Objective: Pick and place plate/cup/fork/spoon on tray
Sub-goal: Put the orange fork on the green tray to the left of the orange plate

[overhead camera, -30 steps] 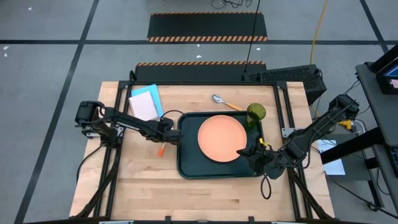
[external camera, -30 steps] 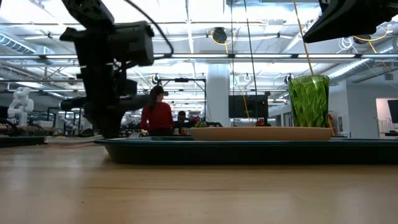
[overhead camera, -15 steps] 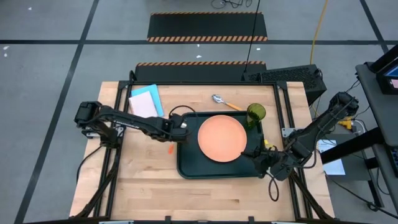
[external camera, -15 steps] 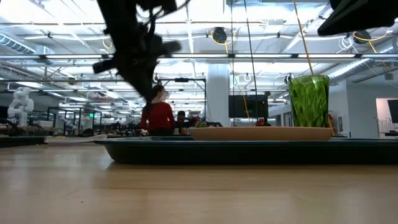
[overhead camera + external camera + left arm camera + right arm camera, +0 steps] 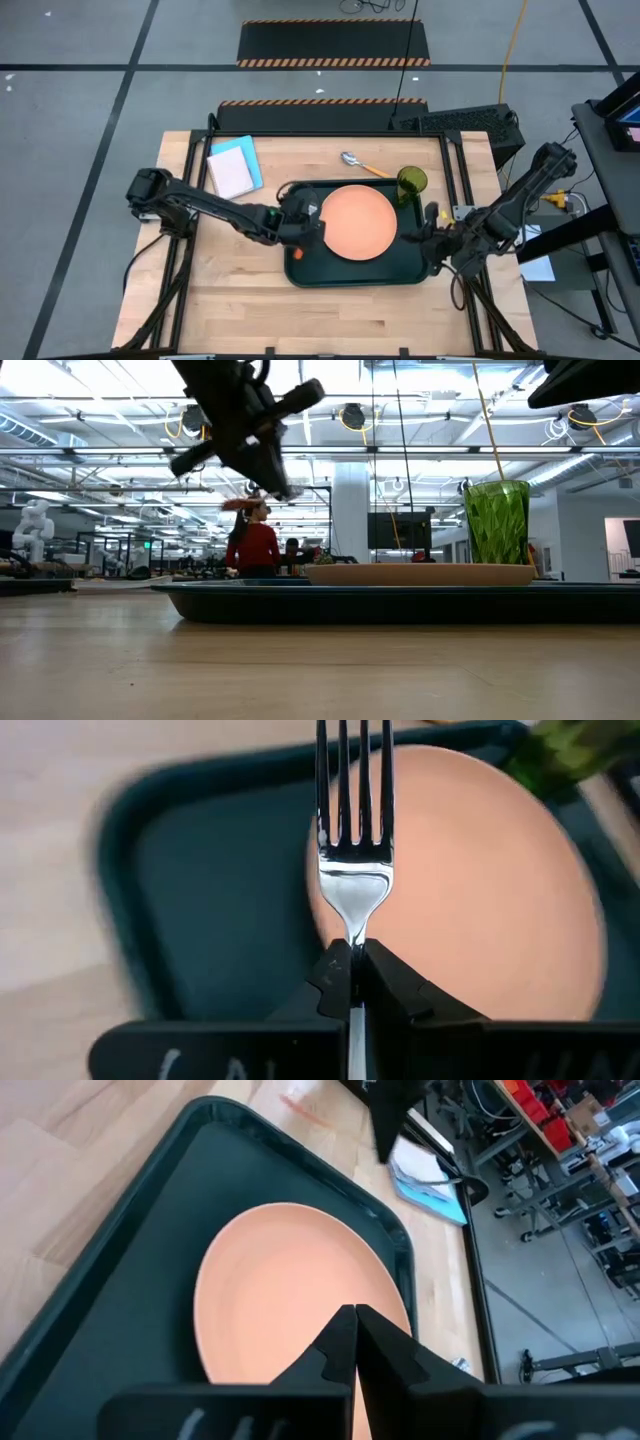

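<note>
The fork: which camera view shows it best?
The left wrist view: the fork shows sharp tines, clamped in the left gripper. High view shows only an orange bit; low view only a blur; right wrist view only a blurred orange streak.

A: Where does everything sit on the table (image 5: 230, 300)?

B: The tray (image 5: 350, 271) lies near the middle, toward the right. The plate (image 5: 357, 221) rests inside it, and the cup (image 5: 411, 183) stands in the tray's far right corner, just beside the plate.

A: And the spoon (image 5: 361, 164)?

B: On the tabletop just behind the tray, left of the cup. A notebook (image 5: 235, 166) lies at the far left, well apart from the tray.

A: The fork (image 5: 354, 830)?

B: Clamped in the left gripper (image 5: 308, 211) over the tray's left part, tines over the plate's edge. The right gripper (image 5: 424, 234), fingers together, hangs at the tray's right rim.
</note>
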